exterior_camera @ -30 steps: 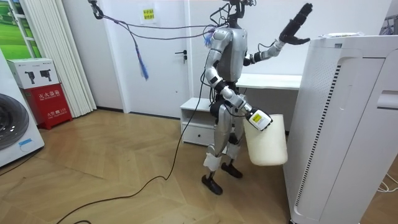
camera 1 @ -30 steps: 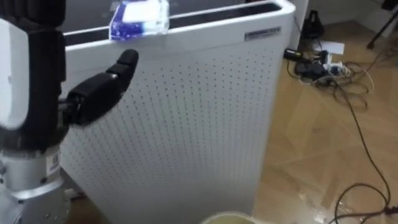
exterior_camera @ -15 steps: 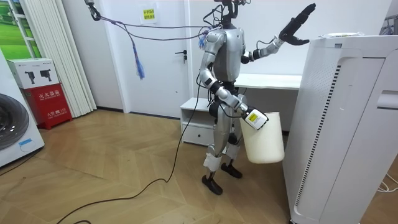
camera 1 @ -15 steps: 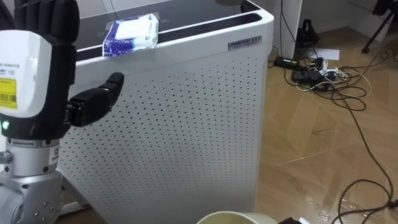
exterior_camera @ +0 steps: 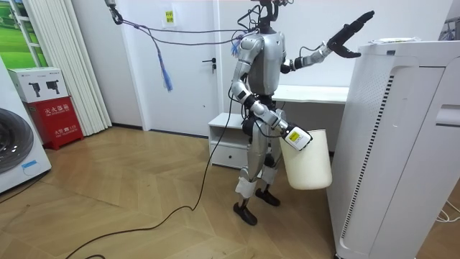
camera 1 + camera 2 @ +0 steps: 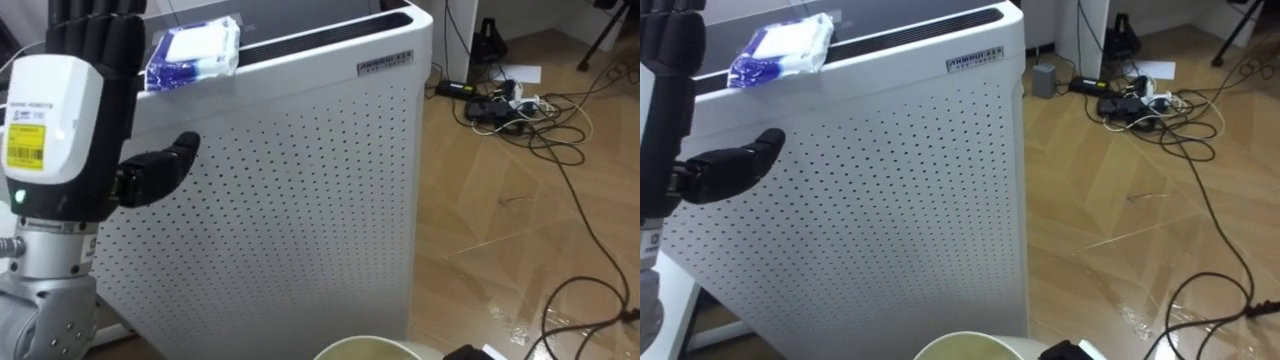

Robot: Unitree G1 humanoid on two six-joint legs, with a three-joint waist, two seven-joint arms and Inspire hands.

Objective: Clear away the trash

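Garbage packet [image 6: 193, 52] lies atop white purifier [image 6: 300, 200]; left hand [image 6: 60, 130] near.

Eye views down, near white unit [image 6: 300, 200]; room view shares it

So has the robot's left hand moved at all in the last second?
Yes. The open left hand has shifted toward the room view's right, nearer the top edge of the tall white appliance, which stayed put.
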